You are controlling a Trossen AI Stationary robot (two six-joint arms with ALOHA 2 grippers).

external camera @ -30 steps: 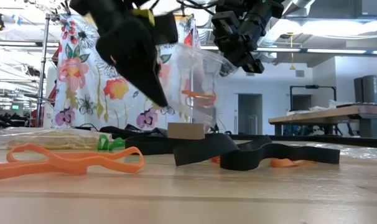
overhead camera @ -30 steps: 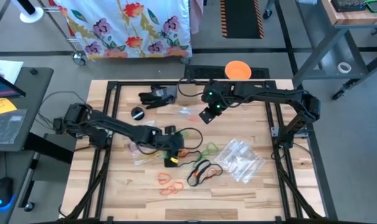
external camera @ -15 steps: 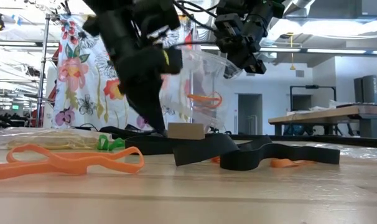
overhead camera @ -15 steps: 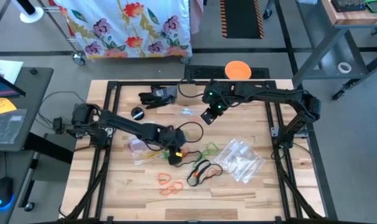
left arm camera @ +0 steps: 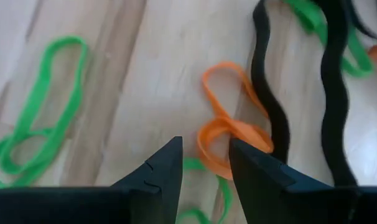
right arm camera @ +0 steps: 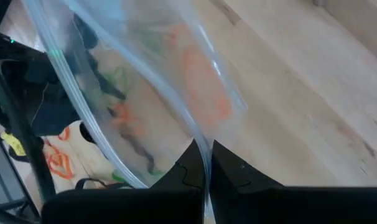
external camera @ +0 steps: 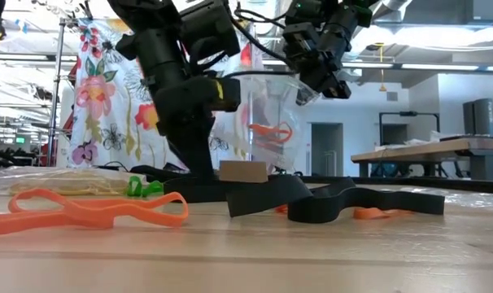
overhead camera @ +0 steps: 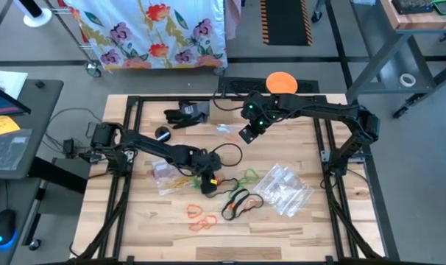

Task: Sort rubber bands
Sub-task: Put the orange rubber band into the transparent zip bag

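Spanning most of the high view, the wooden table [overhead camera: 142, 221] carries everything; all places below are given relative to it.

Left arm reaches from the table's left edge in toward the middle. Left gripper [overhead camera: 207, 184] is down low at the table's centre, fingers a narrow gap apart, nothing between them. In the left wrist view the left gripper [left arm camera: 204, 163] stands right over a twisted orange band [left arm camera: 229, 127] lying flat on the wood, fingertips either side of its near end; contact cannot be told.

Right arm comes in from the table's right edge toward the back. Right gripper [overhead camera: 246, 134] hangs above the rear-centre of the table, pinched tight on the rim of a clear zip bag [external camera: 267, 122]. The bag hangs open below it, clear of the wood, with an orange band [external camera: 267, 130] inside.

A second clear bag [overhead camera: 283, 189] lies flat on the table's right-centre.

Rubber bands, all loose on the tabletop:
- black bands [overhead camera: 239, 202], front of centre
- orange bands [overhead camera: 201, 217], nearer the front edge
- green bands [overhead camera: 245, 177], centre, just right of the left gripper
- green band [left arm camera: 33, 118], lying beside the orange one in the left wrist view
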